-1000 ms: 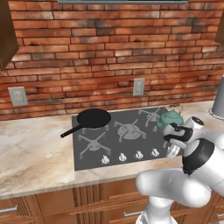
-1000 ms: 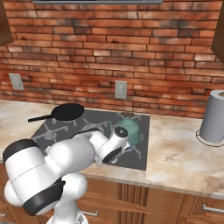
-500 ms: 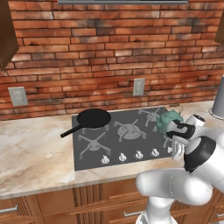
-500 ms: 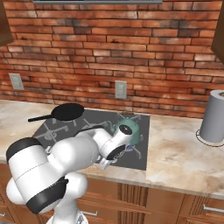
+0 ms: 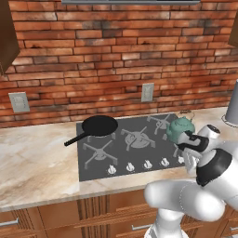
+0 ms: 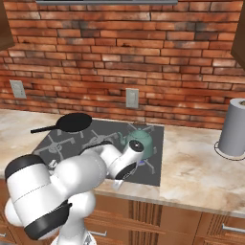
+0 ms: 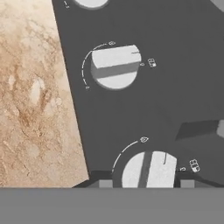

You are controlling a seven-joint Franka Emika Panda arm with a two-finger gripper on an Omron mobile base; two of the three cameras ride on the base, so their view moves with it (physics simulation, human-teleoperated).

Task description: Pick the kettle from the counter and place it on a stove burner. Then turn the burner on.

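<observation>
3 white knobs (image 7: 114, 66) face my hand camera; my gripper (image 7: 142, 183) straddles the nearest one, jaws partly apart, whether touching it I cannot tell. My kettle (image 5: 181, 128) sits on the cooktop's (image 5: 130, 153) right front stove burner (image 6: 146, 160).

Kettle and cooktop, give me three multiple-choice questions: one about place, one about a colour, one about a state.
1. Where does the kettle stand?
A. on the counter left of the cooktop
B. on a right-hand burner of the cooktop
C. inside the frying pan

2. What colour is the frying pan?
A. black
B. red
C. white

3. How is the kettle held?
A. gripped by the jaws
B. hanging in the air
C. resting free on the grate

Answers: 1 B, it sits on the grate at the cooktop's right end. 2 A, pan and handle are black. 3 C, the hand view faces the white knobs, not the kettle.
</observation>
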